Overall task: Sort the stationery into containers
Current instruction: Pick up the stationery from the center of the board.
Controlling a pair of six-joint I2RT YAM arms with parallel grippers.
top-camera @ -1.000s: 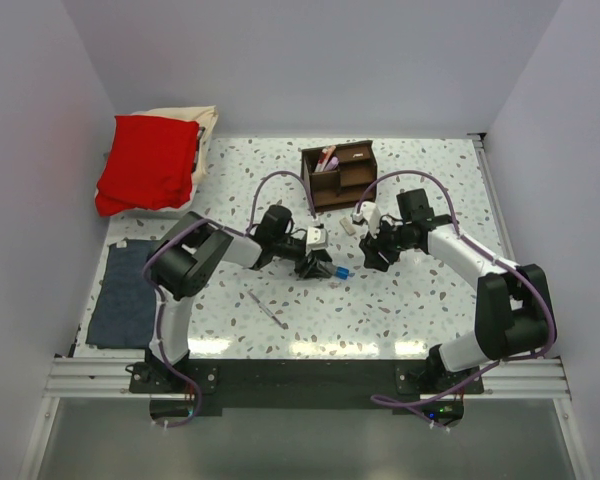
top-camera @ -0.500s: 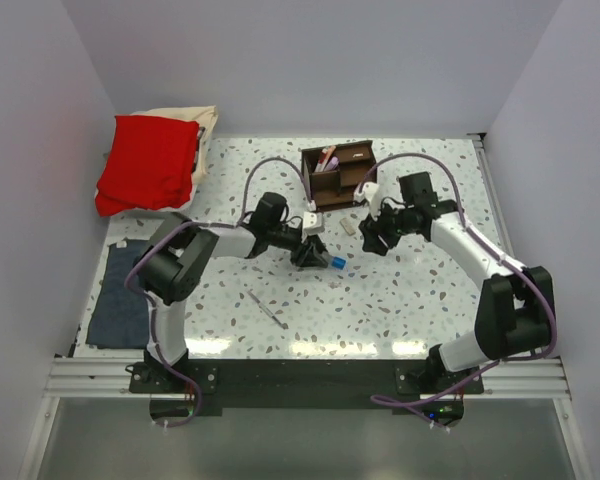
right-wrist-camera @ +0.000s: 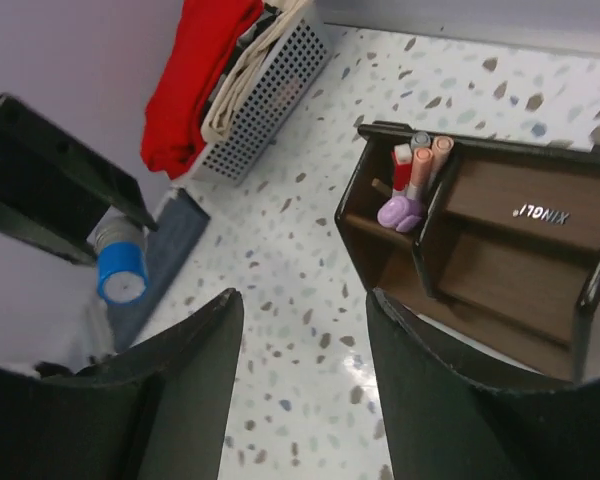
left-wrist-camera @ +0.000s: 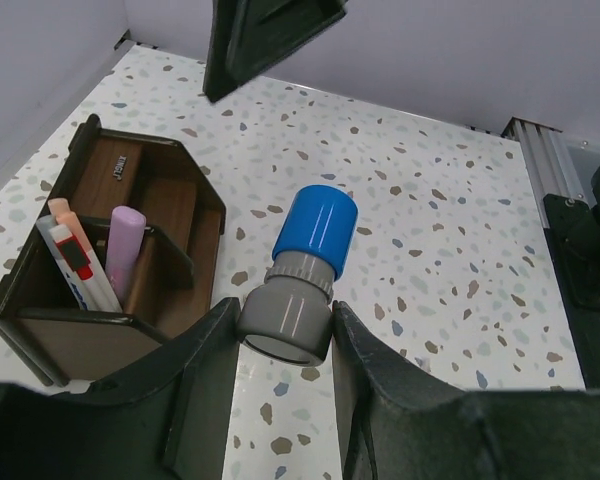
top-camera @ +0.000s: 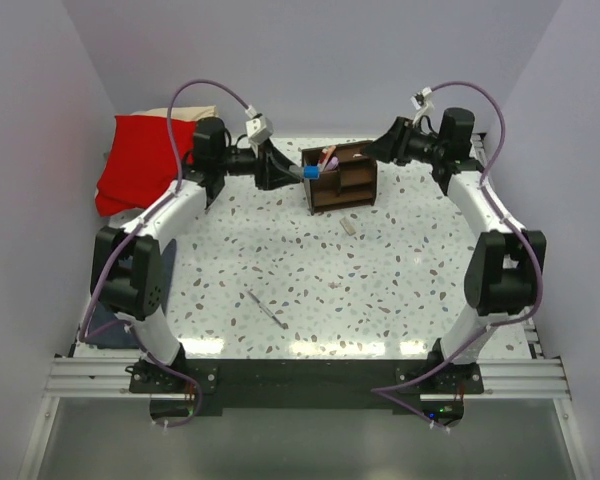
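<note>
While the left gripper [left-wrist-camera: 283, 330] clasps a blue-capped grey cylinder [left-wrist-camera: 313, 235] beside the wooden organizer [left-wrist-camera: 70, 345] holding pens [left-wrist-camera: 125, 250], the right gripper [right-wrist-camera: 302, 305] hangs nearby, jaws apart and empty

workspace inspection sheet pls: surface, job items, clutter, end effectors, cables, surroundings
surface: speckled table, no spills seen
job's things: organizer holds pens in one end compartment; thin pen and small pale piece loose on table
clutter: red cloth on basket; folded blue-grey cloth
end effectors: left end effector shut on blue-capped cylinder beside organizer; right end effector open, empty
cables: purple cables loop above both arms
surroundings: plain walls; metal rail at near edge
</note>
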